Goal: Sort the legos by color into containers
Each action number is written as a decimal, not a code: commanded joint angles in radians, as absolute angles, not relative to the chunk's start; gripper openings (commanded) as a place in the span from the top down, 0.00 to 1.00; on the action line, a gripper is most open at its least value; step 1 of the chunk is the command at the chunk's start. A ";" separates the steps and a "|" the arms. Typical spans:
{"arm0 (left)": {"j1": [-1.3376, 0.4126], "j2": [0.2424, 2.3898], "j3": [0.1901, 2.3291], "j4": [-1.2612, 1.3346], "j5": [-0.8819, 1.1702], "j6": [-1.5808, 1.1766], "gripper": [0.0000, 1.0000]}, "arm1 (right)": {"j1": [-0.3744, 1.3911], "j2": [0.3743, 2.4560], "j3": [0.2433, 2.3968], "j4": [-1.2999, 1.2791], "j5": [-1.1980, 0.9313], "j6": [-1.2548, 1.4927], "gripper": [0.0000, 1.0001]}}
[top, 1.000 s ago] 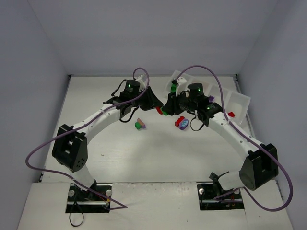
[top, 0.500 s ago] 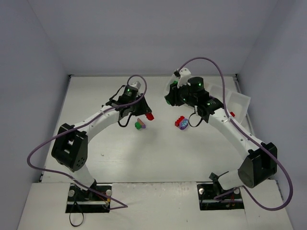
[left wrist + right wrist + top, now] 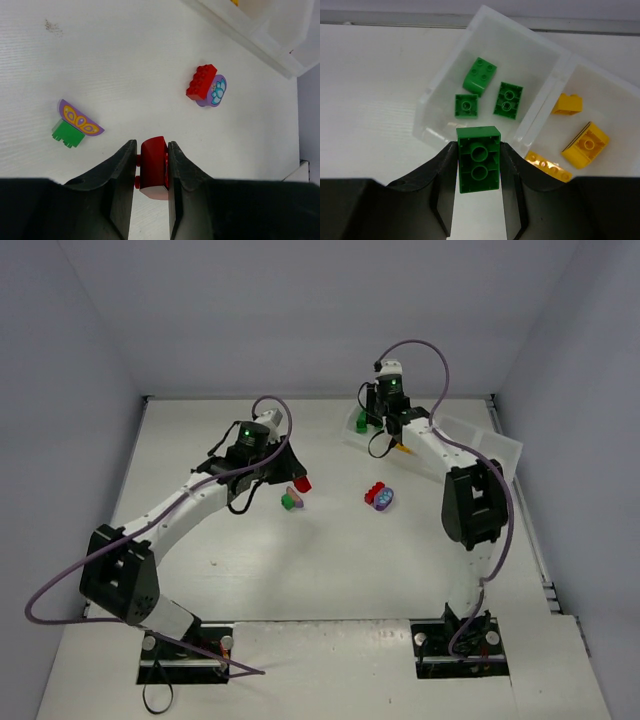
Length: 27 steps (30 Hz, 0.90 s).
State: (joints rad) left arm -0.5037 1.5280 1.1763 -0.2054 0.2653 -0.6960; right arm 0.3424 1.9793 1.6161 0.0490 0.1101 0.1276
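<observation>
R gripper [image 3: 479, 150] clamped on green brick [image 3: 479, 165] by its flat sides, at near edge of green-filled compartment [image 3: 442, 95]; L gripper [image 3: 152, 150] pinching red brick [image 3: 153, 172] above counter [image 3: 125, 60]; prob light, rigid, slick plastic, so best held square on side faces

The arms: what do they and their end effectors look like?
Both the left arm and the right arm have white links and black joints. A purple cable runs along each, and a green light glows near each wrist. The left end effector and right end effector have black curved fingers.
</observation>
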 commanded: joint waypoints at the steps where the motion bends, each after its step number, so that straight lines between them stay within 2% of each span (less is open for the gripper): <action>1: -0.502 1.421 1.172 -0.158 0.284 -0.660 0.96 | 0.328 2.029 1.735 0.107 0.155 0.155 0.99; 4: -0.502 1.385 1.163 -0.184 0.281 -0.646 0.96 | 0.322 2.097 1.796 0.107 0.150 0.140 0.92; 8: -0.502 1.356 1.144 -0.195 0.275 -0.647 0.96 | 0.318 2.167 1.851 0.107 0.126 0.118 0.69; 14: -0.495 1.361 1.158 -0.202 0.278 -0.655 0.95 | 0.316 2.152 1.867 0.103 0.083 0.107 0.48; 19: -0.483 1.414 1.210 -0.210 0.299 -0.653 0.95 | 0.318 2.012 1.772 0.097 -0.006 0.087 0.44; 23: -0.447 1.466 1.264 -0.203 0.337 -0.669 0.95 | 0.330 1.846 1.591 0.104 -0.194 0.046 0.43; 27: -0.420 1.541 1.324 -0.203 0.383 -0.687 0.95 | 0.373 1.671 1.438 0.112 -0.285 -0.012 0.41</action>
